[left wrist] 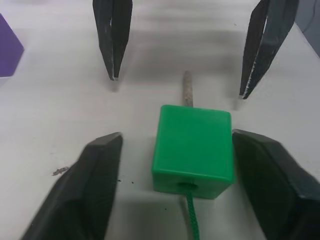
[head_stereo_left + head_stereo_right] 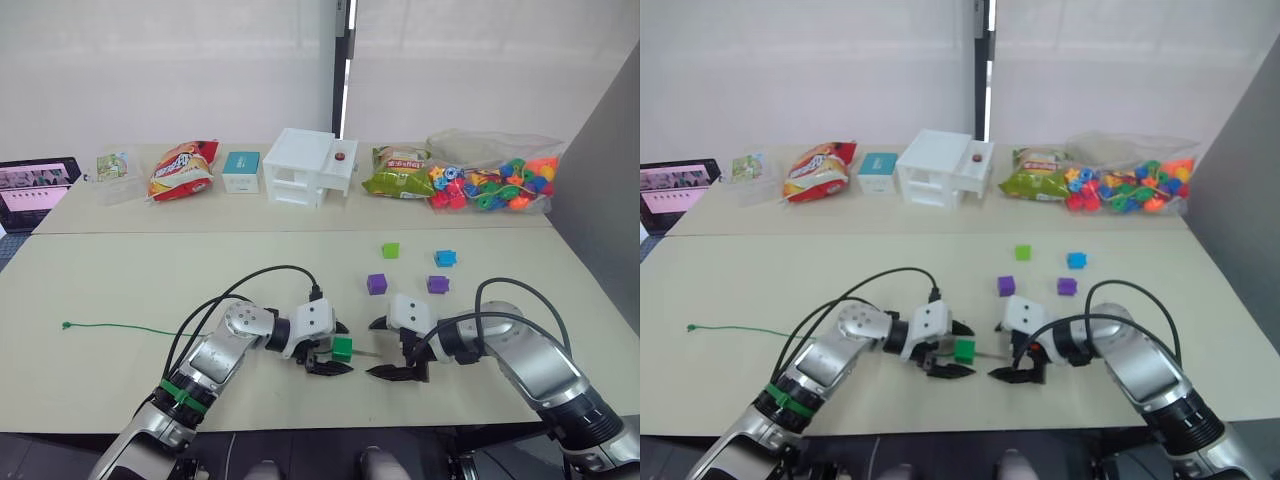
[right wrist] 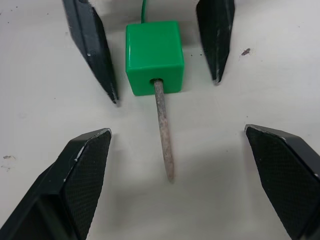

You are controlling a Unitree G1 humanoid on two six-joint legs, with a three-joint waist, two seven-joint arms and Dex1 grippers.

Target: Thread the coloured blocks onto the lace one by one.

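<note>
First block threaded — the dark green block (image 3: 154, 56) sits at lower centre on the surface (image 2: 120, 280), the lace (image 1: 190, 217) through it, tip (image 3: 164, 131) protruding. Both your left gripper (image 2: 327, 349) and right gripper (image 2: 386, 348) are open, empty. Next, judge: grasp the tip — then pull through.

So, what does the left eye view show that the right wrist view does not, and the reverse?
The left eye view shows the loose blocks: two purple blocks, the blue block and the light green block. The right wrist view alone shows up close the lace's stiff tip leaving the hole. Both show the dark green block lying between open fingers.
</note>
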